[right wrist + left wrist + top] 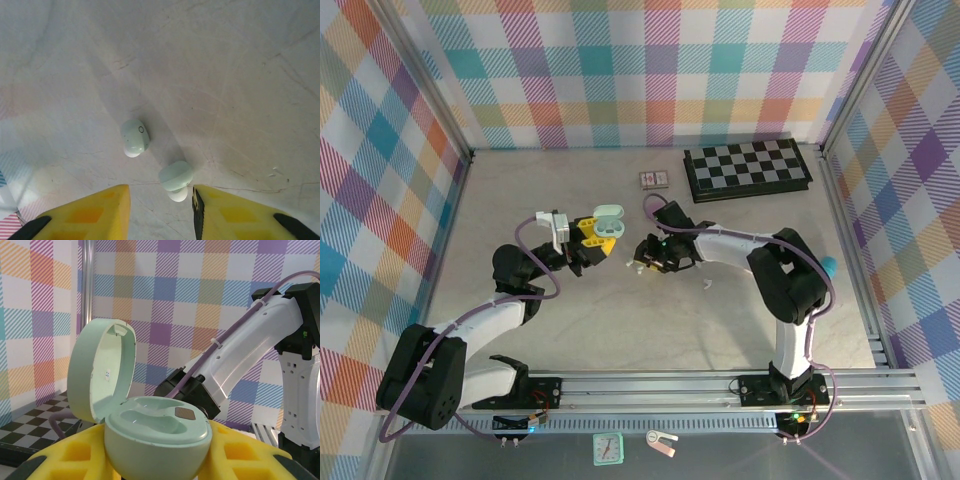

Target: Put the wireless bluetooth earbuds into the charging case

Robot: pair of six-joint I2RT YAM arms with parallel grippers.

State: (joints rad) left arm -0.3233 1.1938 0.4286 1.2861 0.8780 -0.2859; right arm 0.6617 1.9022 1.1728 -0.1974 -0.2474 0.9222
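A mint-green charging case [155,440] sits between the yellow pads of my left gripper [157,462], which is shut on it. Its lid [102,370] stands open and both wells are empty. From above, the case [609,214] is held up left of centre. Two mint earbuds with white tips lie on the table under my right gripper [161,205]. One earbud [135,137] lies beyond the fingers. The other earbud [176,176] lies between the fingertips, close to the right pad [235,210]. The left pad [95,212] stands clear of it, so the jaws are open.
A folded chessboard [747,168] and a small patterned box [653,179] lie at the back. A teal object [828,266] rests by the right rail. The right arm [250,355] reaches in from the right. Plaid walls enclose three sides.
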